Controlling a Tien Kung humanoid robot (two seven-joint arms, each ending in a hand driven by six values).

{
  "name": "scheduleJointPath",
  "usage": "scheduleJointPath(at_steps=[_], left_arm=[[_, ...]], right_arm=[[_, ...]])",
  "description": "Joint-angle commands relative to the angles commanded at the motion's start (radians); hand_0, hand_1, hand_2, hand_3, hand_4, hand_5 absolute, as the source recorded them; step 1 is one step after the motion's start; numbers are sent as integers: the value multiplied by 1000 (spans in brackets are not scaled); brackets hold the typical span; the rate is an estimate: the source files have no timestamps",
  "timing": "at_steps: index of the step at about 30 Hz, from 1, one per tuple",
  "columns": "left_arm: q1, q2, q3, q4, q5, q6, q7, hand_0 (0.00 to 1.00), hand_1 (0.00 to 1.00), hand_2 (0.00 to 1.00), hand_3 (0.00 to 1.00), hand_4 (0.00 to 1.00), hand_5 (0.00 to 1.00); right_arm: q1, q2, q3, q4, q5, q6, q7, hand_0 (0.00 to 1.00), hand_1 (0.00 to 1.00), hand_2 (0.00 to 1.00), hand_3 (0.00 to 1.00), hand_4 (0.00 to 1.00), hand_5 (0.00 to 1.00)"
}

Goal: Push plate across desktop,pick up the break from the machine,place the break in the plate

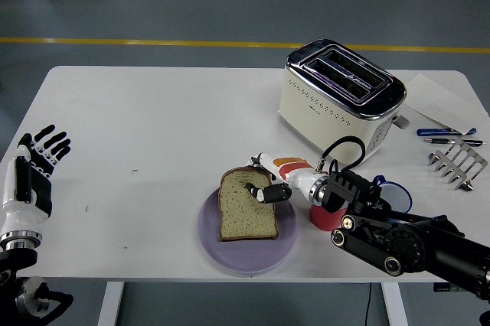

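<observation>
A slice of bread (246,214) lies flat in the translucent purple plate (230,252) near the table's front edge. My right hand (268,185) rests on the slice's upper right part, its fingers curled around that edge. The cream and chrome toaster (340,99) stands behind it at the back right, both slots empty. My left hand (37,164) hovers at the table's left edge with its fingers spread and nothing in it.
A red cup (328,216) stands just right of the plate, under my right forearm. A metal toast rack (458,164), two pens (448,136) and a sheet of paper (438,100) lie at the far right.
</observation>
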Motion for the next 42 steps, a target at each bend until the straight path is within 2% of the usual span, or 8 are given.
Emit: scheduleJointPath(at_steps=[4, 9, 10, 22, 27, 28, 35, 42], left_arm=[[1, 1, 2, 2, 1, 1, -2, 744, 678, 666, 679, 458, 998], [4, 1, 7, 3, 1, 3, -3, 744, 678, 666, 679, 458, 998], [4, 1, 8, 3, 0, 3, -3, 744, 674, 665, 675, 457, 998], [0, 2, 2, 2, 5, 5, -2, 741, 671, 659, 665, 444, 998], [-2, 2, -5, -1, 5, 5, -4, 741, 671, 659, 665, 444, 998], [-3, 2, -6, -1, 5, 5, -4, 740, 670, 659, 665, 443, 998], [-5, 1, -7, 2, 2, 9, -5, 740, 670, 658, 663, 443, 998], [-6, 0, -10, 3, 1, 9, -5, 740, 669, 658, 662, 443, 998]], right_arm=[[-3, 3, 4, -8, -38, -5, 9, 633, 676, 715, 918, 802, 315], [-5, 8, 20, -11, -54, -44, 25, 633, 676, 715, 918, 802, 315], [-5, 8, 26, -10, -56, -56, 29, 723, 733, 788, 998, 803, 318], [-9, -14, 135, 44, -26, -138, 65, 726, 731, 771, 966, 795, 344], [-38, -56, 272, 191, 53, -121, 122, 726, 731, 771, 966, 795, 344], [-47, -67, 307, 230, 79, -113, 144, 682, 684, 706, 854, 729, 343], [-96, -115, 515, 455, 239, -60, 230, 663, 668, 676, 787, 652, 351], [-179, -147, 750, 596, 465, 23, 218, 661, 669, 686, 757, 588, 389]])
